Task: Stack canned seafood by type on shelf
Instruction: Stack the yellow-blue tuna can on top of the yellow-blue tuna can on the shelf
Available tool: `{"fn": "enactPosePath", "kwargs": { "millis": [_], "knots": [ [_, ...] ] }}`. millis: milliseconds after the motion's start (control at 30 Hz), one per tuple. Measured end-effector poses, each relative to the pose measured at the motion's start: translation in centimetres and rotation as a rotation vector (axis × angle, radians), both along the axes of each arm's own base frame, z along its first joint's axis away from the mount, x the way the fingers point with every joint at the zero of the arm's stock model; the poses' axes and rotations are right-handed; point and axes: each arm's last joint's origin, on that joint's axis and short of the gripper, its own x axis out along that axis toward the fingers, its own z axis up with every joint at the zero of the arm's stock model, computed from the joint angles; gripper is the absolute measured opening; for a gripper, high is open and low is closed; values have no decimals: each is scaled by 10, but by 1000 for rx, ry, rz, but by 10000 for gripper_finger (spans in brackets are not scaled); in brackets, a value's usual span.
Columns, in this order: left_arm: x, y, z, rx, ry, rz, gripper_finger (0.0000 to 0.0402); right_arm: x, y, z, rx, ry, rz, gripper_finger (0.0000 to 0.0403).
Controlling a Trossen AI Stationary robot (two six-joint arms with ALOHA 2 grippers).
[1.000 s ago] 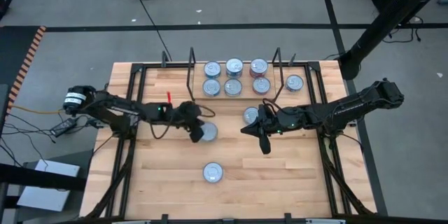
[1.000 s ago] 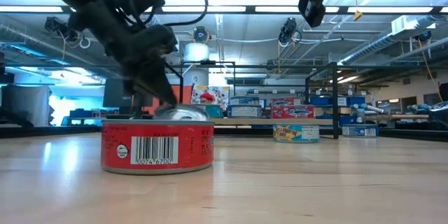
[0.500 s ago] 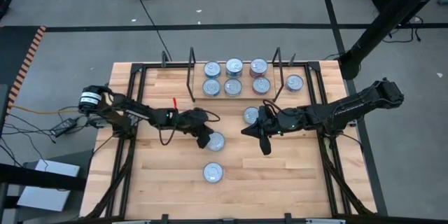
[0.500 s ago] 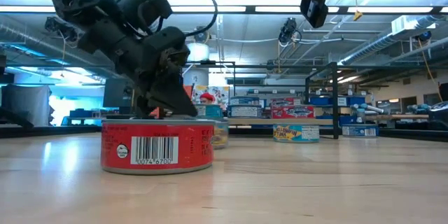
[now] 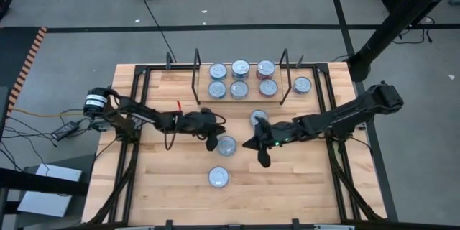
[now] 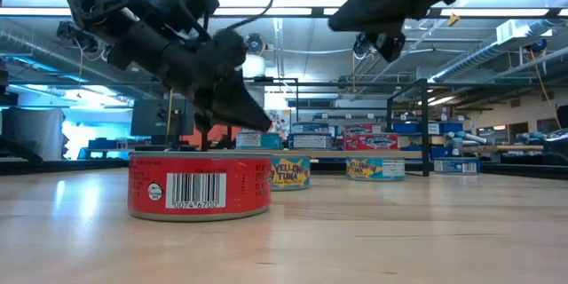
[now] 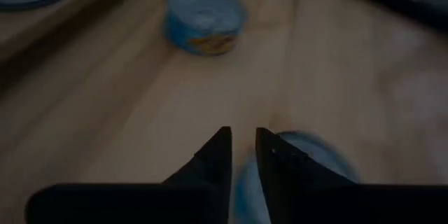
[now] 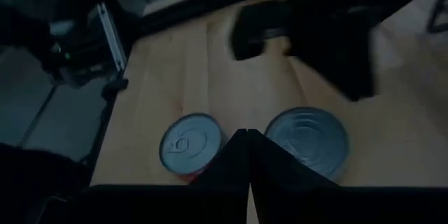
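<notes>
Several silver-lidded cans (image 5: 239, 79) stand in two rows on the shelf, between its black wire uprights (image 5: 197, 79); another can (image 5: 302, 85) stands just right of them. Three loose cans rest on their bases: a yellow-and-blue labelled one (image 5: 226, 145) at mid-table, one (image 5: 259, 118) behind it, and a red one (image 5: 218, 177) nearer the front. My left gripper (image 5: 213, 141) is at the left edge of the mid-table can (image 7: 308, 161), fingers a little apart. My right gripper (image 5: 262, 157) hangs shut above the table, right of that can. My left gripper's fingertips (image 7: 269, 147) stand beside the left rim of the mid-table can (image 5: 220, 145), slanting down from the table's left. I cannot tell whether they touch it. The can rests flat on the table.
Black frame rails (image 5: 133, 136) run along both sides of the wooden table. The red can (image 6: 200, 186) stands near the front, with bare board around it. The right wrist view shows the red can (image 8: 192, 145) and the mid-table can (image 8: 308, 140) below my right gripper.
My left gripper has gone toward the table's right and near edge, and the mid-table can has slid that way ahead of it, going from tipped to flat. My right gripper has sunk and moved toward the near left, closer to that can.
</notes>
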Motion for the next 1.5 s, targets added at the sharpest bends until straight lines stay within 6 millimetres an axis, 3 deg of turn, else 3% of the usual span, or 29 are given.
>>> {"fn": "enactPosePath", "kwargs": {
  "millis": [100, 267, 600, 767, 967, 1267, 1500],
  "knots": [
    [0, 4, -6, 62, 25, -1, 63, 15, 6, -5, -29, 24, 39, 10],
    [4, 5, -24, 134, 34, -103, 9, 37, 13, -35, -57, 135, 78, 5],
    [15, 4, -61, 52, 5, -163, 2, 67, 24, -82, -65, 260, 136, 5],
    [17, 1, -63, 11, -37, -178, 1, 78, 23, -94, -74, 294, 118, 5],
    [17, -3, -64, 22, -26, -185, 1, 82, 16, -93, -69, 302, 64, 5],
    [16, -5, -66, 13, -7, -208, 0, 75, 4, -61, -79, 258, 3, 5],
    [16, -6, -66, -1, -10, -231, 0, 74, -8, -50, -61, 240, -36, 5]
  ]
}}
